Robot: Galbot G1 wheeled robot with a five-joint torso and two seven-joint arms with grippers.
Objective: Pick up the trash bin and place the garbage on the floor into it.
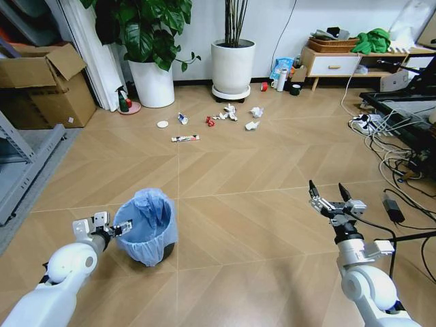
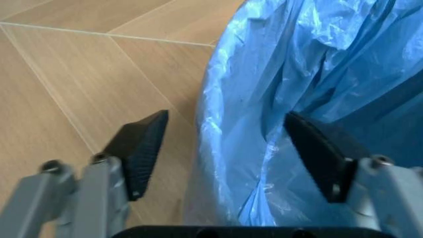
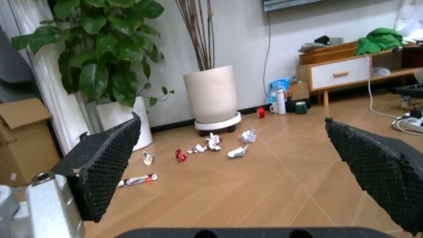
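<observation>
The trash bin (image 1: 146,235), small, dark and lined with a light-blue bag, stands on the floor (image 1: 238,225) at my lower left. My left gripper (image 1: 121,228) is open at its left rim. In the left wrist view, the left gripper (image 2: 226,118) straddles the trash bin (image 2: 264,163): one finger (image 2: 142,148) is outside the bag and the other is inside. The garbage lies far ahead: a white lid (image 1: 162,124), small bottle (image 1: 182,118), red wrapper (image 1: 210,121), paper wads (image 1: 229,112) and flat tube (image 1: 185,138). My right gripper (image 1: 325,187) hangs open over bare floor. Between the open fingers of the right gripper (image 3: 233,121), the paper wads (image 3: 213,143) show.
Two white plant pots (image 1: 152,83) (image 1: 232,65) stand against the far wall behind the litter. Cardboard boxes (image 1: 44,82) and a metal rack (image 1: 20,170) line the left side. Cables and a power strip (image 1: 392,153) crowd the right. An upright bottle stands by a low cabinet (image 1: 334,63).
</observation>
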